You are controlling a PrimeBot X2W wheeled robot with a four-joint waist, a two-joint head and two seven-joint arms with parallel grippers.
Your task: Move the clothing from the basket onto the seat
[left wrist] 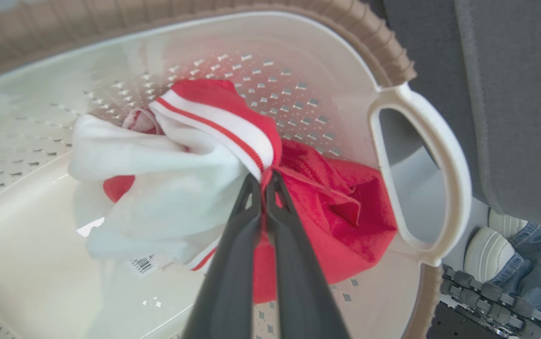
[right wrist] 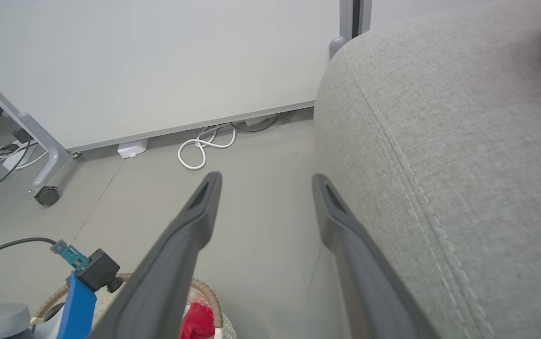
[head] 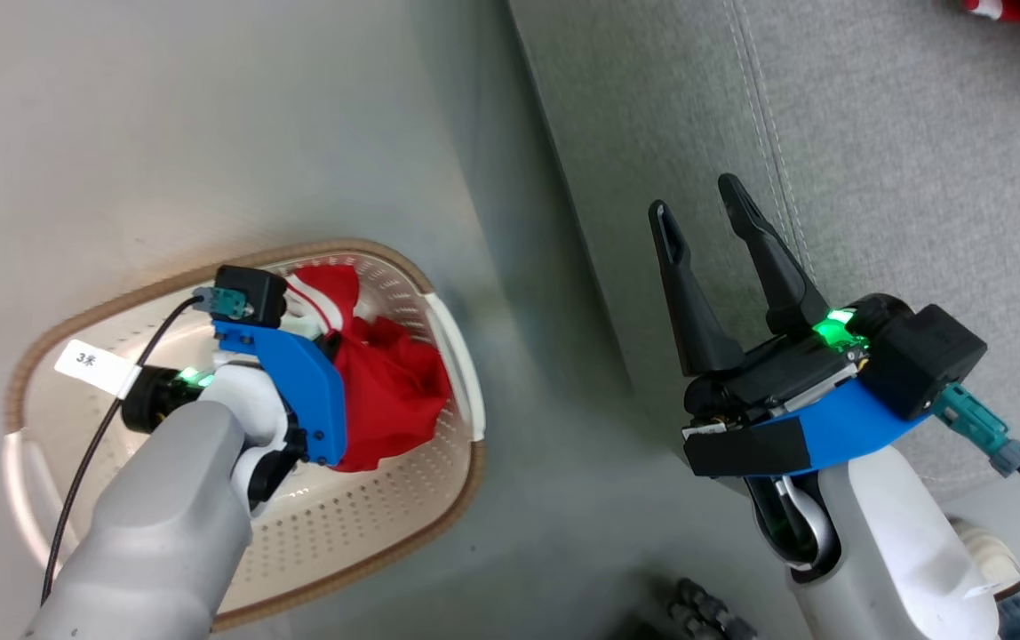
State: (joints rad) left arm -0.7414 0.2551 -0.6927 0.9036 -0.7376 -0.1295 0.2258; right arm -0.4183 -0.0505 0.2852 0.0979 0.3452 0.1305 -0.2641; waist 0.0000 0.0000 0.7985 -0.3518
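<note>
Down inside the cream-white perforated plastic laundry basket with brown rim [left wrist: 383,52], the left claw [left wrist: 264,180] is clamped tight on a fold of the soft red-and-white fabric garment [left wrist: 336,212] bunched on its floor. Lifting straight up until the trailing cloth clears the rim, then swinging to the large light-grey fabric sofa [head: 874,133], looks wisest. The right claw [head: 697,196] hangs at the sofa's edge, jaws spread and empty.
</note>
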